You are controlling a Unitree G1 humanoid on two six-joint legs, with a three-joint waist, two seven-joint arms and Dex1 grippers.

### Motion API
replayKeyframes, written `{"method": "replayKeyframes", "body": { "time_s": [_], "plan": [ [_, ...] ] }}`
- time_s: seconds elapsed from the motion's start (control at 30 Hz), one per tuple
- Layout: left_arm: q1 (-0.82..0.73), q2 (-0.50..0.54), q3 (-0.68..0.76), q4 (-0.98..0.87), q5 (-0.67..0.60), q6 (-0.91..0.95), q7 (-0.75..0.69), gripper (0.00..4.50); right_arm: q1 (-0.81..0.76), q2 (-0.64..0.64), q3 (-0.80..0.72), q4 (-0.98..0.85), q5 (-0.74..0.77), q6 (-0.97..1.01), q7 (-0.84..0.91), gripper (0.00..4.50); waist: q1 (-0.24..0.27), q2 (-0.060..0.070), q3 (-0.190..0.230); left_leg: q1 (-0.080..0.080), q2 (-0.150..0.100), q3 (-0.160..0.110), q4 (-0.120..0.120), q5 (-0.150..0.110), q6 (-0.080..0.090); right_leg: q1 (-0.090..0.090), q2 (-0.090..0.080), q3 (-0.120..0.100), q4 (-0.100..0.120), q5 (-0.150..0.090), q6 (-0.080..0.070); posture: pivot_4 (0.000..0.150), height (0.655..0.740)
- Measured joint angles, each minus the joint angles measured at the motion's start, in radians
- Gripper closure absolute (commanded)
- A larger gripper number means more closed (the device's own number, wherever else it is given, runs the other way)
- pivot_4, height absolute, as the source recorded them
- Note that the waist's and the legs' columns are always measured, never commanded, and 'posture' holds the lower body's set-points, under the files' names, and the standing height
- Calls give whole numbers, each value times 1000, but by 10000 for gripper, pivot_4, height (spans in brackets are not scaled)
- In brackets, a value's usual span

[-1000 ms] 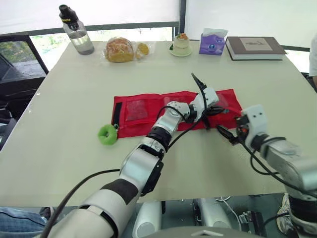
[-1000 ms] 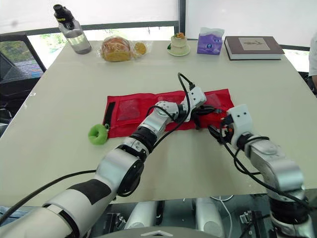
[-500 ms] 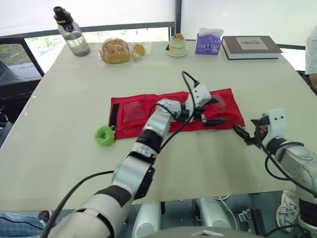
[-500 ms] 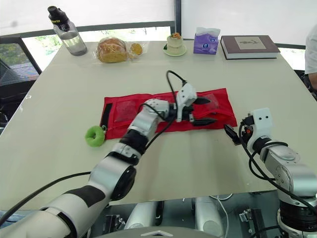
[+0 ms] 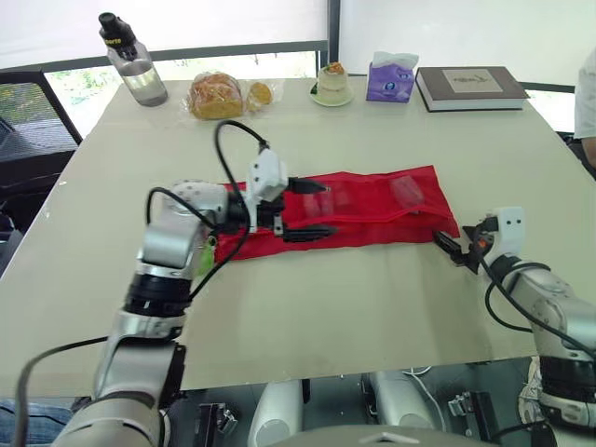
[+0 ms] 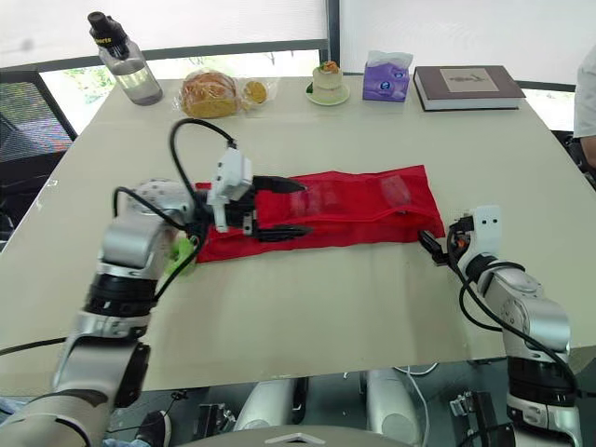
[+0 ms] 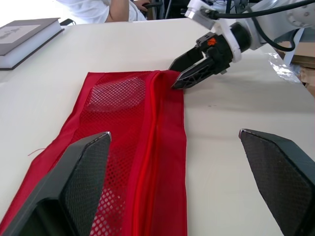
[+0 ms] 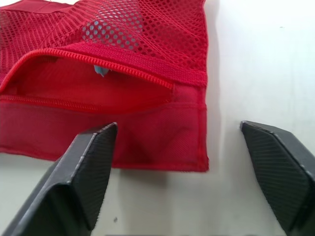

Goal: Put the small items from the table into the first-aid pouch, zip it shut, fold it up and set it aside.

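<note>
The red mesh first-aid pouch [image 5: 382,200] looks limp and light; pinch its stitched edge; left end effector [image 5: 324,209] and right end effector [image 5: 449,250] both spread.

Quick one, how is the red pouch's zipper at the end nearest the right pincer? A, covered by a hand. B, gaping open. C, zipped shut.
B: the right wrist view shows the red pouch gaping between its two zipper edges, in front of the open right pincer.
</note>
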Motion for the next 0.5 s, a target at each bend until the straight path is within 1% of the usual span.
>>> {"method": "replayKeyframes", "body": {
  "time_s": [0.07,0.1,0.13,0.17,0.27,0.3,0.5],
  "plan": [
    [10,19,13,-31,-25,22,5,0,-2,0,5,7,0,0,9,24932,-1,0,0,0,0,0,0,0,0,0,0,0,0,0,0,1500,7400],
    [15,28,21,-56,-41,37,13,0,-4,0,10,8,2,-1,15,24932,-1,0,0,0,0,0,0,0,0,0,0,0,0,0,0,1500,7400],
    [23,35,25,-72,-53,48,16,0,-4,0,11,10,3,-1,19,28745,-1,0,0,0,0,0,0,0,0,0,0,0,0,0,0,1500,7400],
    [29,41,26,-83,-59,53,18,0,-4,0,11,11,3,-1,20,30695,-2,0,0,0,0,0,0,0,0,0,0,0,0,0,0,1500,7400],
    [55,60,26,-130,-91,89,28,0,-3,-7,13,13,2,-2,26,44231,-3,0,0,0,0,0,-1,0,0,0,0,0,0,0,0,1500,7400],
    [57,60,26,-137,-98,93,35,0,-3,-12,17,12,-1,-2,27,44231,-3,0,0,0,0,0,-1,0,0,0,0,0,0,0,0,1500,7400],
    [58,61,25,-177,-139,123,70,0,18,-134,69,-20,-100,-20,15,44231,8,0,0,0,0,1,0,0,0,0,0,0,0,0,0,1500,7400]
  ]
}}
